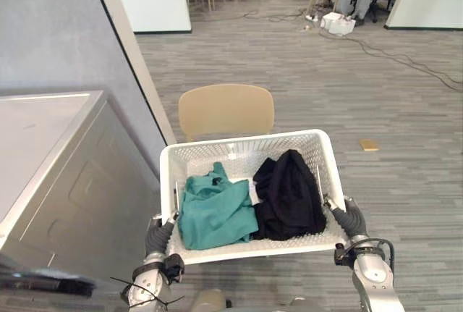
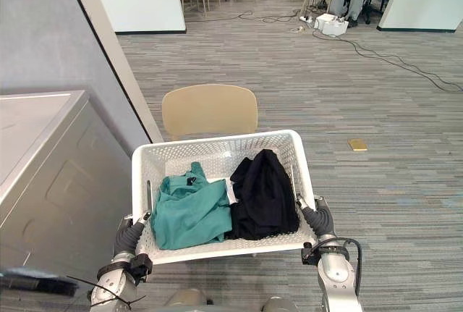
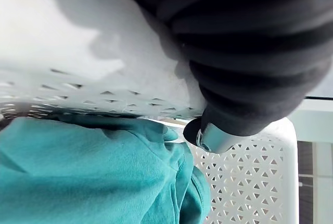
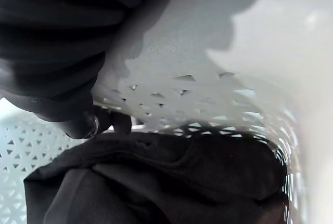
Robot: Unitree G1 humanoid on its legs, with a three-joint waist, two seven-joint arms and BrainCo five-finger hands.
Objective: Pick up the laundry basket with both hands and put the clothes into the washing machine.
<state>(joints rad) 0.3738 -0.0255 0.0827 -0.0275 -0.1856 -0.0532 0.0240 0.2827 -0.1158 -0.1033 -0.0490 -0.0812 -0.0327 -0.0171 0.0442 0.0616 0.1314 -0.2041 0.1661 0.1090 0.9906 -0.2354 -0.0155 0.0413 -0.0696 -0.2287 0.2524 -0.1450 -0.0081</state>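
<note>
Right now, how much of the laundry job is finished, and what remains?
Done: the left hand and the right hand grip the basket by its side walls. In hand: the basket is held in front of the chair; whether it is clear of the seat I cannot tell. Left: the teal garment and the black garment lie in the basket, not yet moved to the washer on the left.

Readable text, numbers, signs: none.
White perforated plastic laundry basket: no legible print.
Teal garment: no legible label.
Black garment: no legible label.
</note>
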